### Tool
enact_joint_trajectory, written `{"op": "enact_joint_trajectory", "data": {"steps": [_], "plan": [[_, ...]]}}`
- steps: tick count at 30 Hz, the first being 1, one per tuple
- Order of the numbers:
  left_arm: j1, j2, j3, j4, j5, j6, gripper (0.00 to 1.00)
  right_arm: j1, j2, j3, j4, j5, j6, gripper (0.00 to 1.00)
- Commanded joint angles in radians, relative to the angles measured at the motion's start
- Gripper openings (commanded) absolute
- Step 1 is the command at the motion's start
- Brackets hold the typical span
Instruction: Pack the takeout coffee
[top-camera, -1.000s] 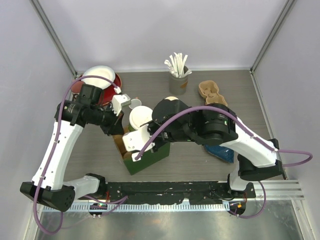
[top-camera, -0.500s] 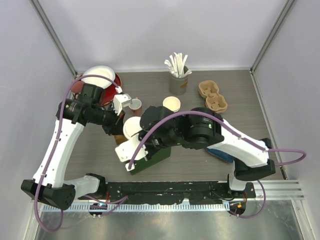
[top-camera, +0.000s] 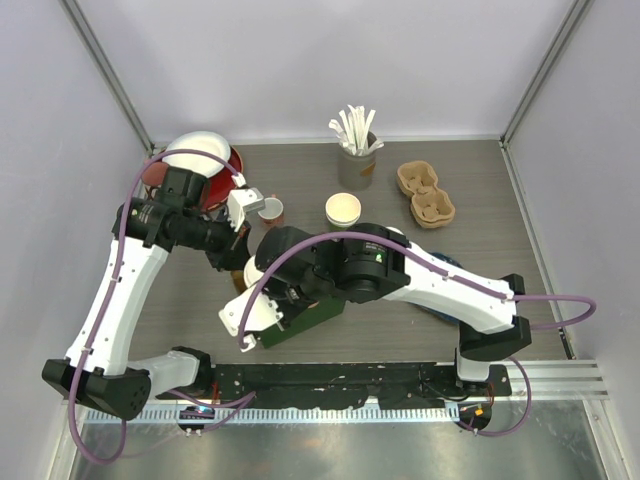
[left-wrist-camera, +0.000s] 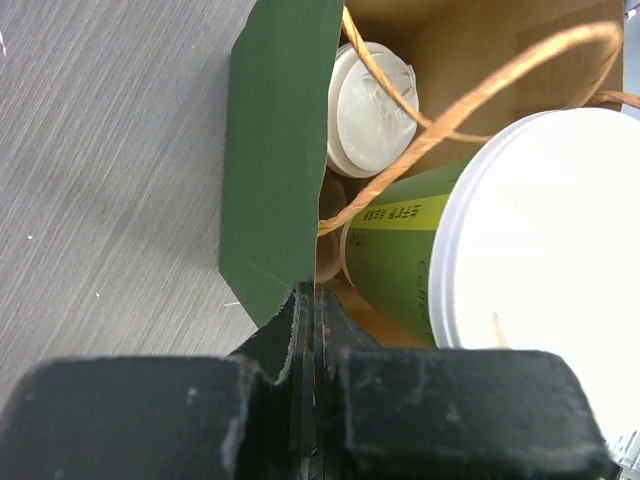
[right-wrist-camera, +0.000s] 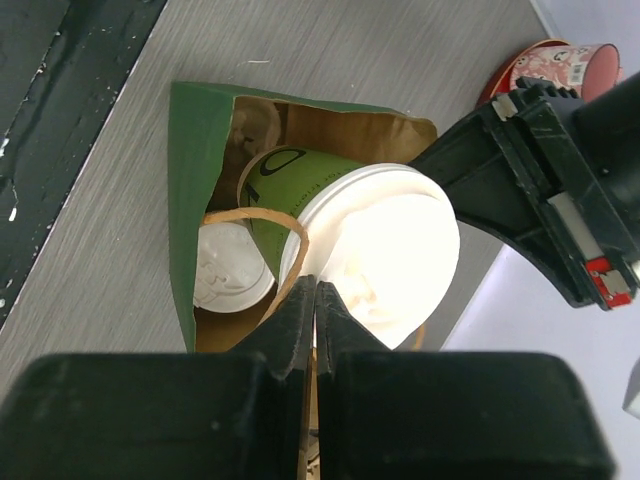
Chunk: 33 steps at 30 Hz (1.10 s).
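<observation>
Now, green paper bag (top-camera: 305, 318): sitting close to the bench's near edge, a little left of its middle, mouth gaping; twine handles (left-wrist-camera: 480, 98) looping across the opening.
Lidded cup (right-wrist-camera: 385, 250): leaning at the bag's mouth, white lid facing up and out, green body partly inside the brown lining; not sitting upright.
Second lidded cup (left-wrist-camera: 370, 110): lying deeper in the bag against one side wall, only its lid showing.
Open cup (top-camera: 343, 209): standing lidless toward the far edge, near the middle, well apart from the bag.
Left hand (left-wrist-camera: 308, 295): fingers pressed together, pinching the bag's green wall at its rim and keeping the mouth open.
Right hand (right-wrist-camera: 315, 290): fingers pressed together right at the lid's edge, where a handle is crossing; cannot tell whether it is nipping the lid lip, the twine, or nothing.
Handling, cup: judging it light, with a thin paper wall that is likely denting under a hard squeeze. The lid is probably only snapped on, so lifting by it is risking a pop-off, and the plastic is looking slick. The best hold seems to be across the body just under the lid, gently.
Handling, bag: floppy paper, likely creasing and shifting easily; a rim pinch is looking like the sensible hold.
Risk: tilted cup snagging on the twine or tipping onto the one below.
</observation>
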Motion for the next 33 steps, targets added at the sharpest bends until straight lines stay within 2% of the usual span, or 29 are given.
{"op": "enact_joint_trajectory", "data": {"steps": [1,5,16,21,29,33], "plan": [[0.003,-0.021,0.031,-0.161,0.056,0.028,0.00,-0.016,0.008,-0.005,-0.015,-0.047,-0.028,0.01],[0.001,-0.022,0.037,-0.173,0.072,0.036,0.00,-0.036,0.022,-0.013,-0.021,-0.099,-0.041,0.01],[0.003,-0.024,0.016,-0.165,0.053,0.045,0.00,-0.078,0.037,-0.105,-0.001,-0.105,-0.044,0.01],[0.003,-0.018,0.008,-0.155,0.047,0.042,0.00,-0.078,0.010,-0.186,0.108,-0.101,-0.053,0.01],[0.003,-0.013,-0.010,-0.127,0.039,0.031,0.00,-0.078,-0.081,-0.433,0.319,-0.130,-0.053,0.01],[0.003,-0.005,-0.015,-0.116,0.030,0.021,0.00,-0.078,-0.088,-0.470,0.335,-0.163,-0.061,0.01]]}}
